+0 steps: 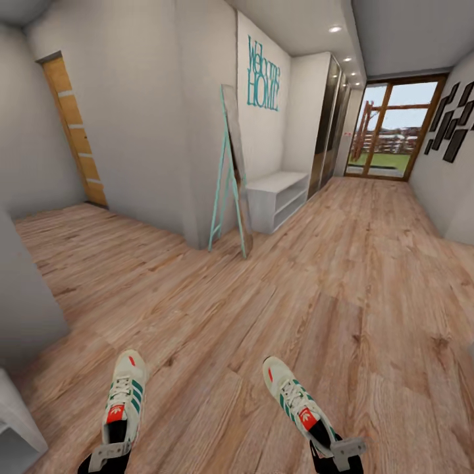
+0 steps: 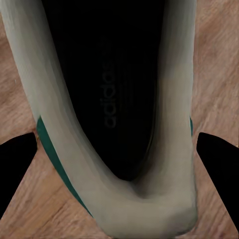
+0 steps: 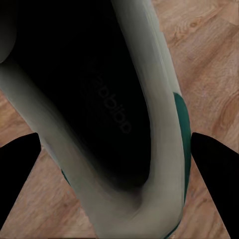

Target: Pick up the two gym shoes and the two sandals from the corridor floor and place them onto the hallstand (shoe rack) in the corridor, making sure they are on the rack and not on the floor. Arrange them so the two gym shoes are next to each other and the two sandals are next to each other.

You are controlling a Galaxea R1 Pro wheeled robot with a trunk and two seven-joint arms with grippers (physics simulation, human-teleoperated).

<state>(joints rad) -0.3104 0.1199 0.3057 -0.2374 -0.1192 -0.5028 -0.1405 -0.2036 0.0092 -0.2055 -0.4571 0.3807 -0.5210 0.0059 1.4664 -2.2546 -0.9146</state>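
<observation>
Left tool (image 1: pixel 108 454) and right tool (image 1: pixel 339 451) each grip an "adidas" gym shoe (image 2: pixel 117 119).

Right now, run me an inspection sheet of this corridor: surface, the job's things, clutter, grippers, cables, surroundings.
Surface: light brown wood-plank corridor floor.
Job's things: two cream-white sneakers with green stripes, left shoe and right shoe, each gripped at the heel; pale grey-white shoe rack far ahead by the wall, shelves look bare. Sandals: nothing seen.
Clutter: teal-framed leaning mirror beside the rack.
Grippers: left gripper straddling the left shoe's heel; right gripper likewise on the right shoe.
Cables: nothing seen.
Surroundings: wooden door, teal "Welcome HOME" wall lettering, glass door at the far end.
</observation>
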